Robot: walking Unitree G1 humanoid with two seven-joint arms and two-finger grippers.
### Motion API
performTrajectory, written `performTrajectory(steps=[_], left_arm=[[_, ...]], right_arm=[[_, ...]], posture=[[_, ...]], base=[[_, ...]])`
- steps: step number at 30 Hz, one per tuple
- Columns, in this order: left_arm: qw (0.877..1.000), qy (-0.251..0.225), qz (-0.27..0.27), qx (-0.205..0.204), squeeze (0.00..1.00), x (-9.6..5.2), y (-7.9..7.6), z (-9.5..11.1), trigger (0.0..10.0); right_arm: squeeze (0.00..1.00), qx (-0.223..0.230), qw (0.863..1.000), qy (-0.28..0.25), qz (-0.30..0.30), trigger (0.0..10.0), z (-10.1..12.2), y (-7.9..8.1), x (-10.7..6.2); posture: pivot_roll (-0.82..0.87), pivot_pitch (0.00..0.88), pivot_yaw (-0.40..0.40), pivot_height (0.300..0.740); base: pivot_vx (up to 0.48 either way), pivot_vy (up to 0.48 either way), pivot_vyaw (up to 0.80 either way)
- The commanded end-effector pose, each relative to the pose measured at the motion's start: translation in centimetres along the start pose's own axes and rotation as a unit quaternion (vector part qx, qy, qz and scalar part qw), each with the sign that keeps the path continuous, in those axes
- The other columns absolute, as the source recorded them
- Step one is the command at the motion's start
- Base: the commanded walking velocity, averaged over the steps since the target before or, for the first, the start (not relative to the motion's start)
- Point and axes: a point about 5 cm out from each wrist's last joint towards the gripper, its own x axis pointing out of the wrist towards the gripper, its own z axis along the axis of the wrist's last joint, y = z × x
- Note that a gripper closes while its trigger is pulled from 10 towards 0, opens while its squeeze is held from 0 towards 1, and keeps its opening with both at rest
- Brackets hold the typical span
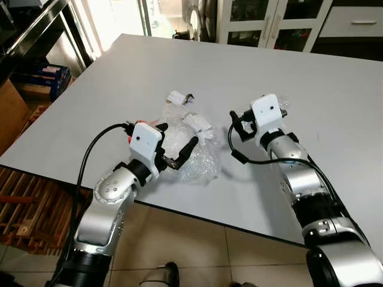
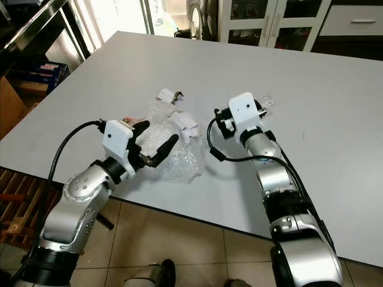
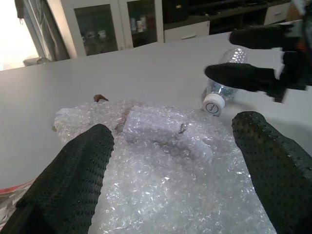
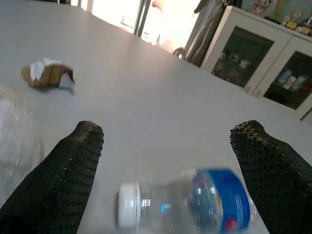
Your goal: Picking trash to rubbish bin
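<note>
Trash spread mid-counter (image 1: pixel 90 101): one bubble wrap sheet (image 1: pixel 191 152), one crumpled paper scrap (image 1: pixel 178 97), one white wad (image 1: pixel 197 124), one clear plastic bottle (image 4: pixel 195 204) lying on side. Bottle mostly hidden behind right end effector (image 1: pixel 239 122) in head views; label unreadable. Left end effector (image 1: pixel 179 152) released, fingers spread over bubble wrap. Right end effector released, fingers either side of bottle, not touching.
</note>
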Motion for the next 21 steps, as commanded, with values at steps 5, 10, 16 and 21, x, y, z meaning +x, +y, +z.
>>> performTrajectory(steps=[5,10,16,21], left_arm=[[1.000,0.003,-0.017,0.003,0.00,-0.6,0.0,0.7,10.0],[0.996,0.028,-0.080,0.011,0.00,-1.8,-1.0,1.0,10.0],[0.989,0.052,-0.136,0.007,0.00,-2.9,-1.3,1.7,10.0],[0.987,0.055,-0.153,0.009,0.00,-3.0,-0.5,2.9,10.0]], right_arm=[[0.00,0.006,1.000,-0.017,-0.016,10.0,0.8,-0.8,0.7],[0.00,0.009,1.000,-0.019,-0.017,10.0,0.9,-0.8,1.1],[0.00,0.018,0.999,-0.021,-0.019,10.0,0.7,-0.4,1.3],[0.00,0.028,0.999,-0.022,-0.019,10.0,0.3,0.3,1.3]], posture=[[0.18,0.204,0.062,0.740],[0.21,0.230,0.074,0.740],[0.23,0.244,0.087,0.740],[0.23,0.246,0.094,0.740]], base=[[0.000,0.000,0.00],[0.000,0.000,0.00],[0.000,0.000,0.00],[0.000,0.000,0.00]])
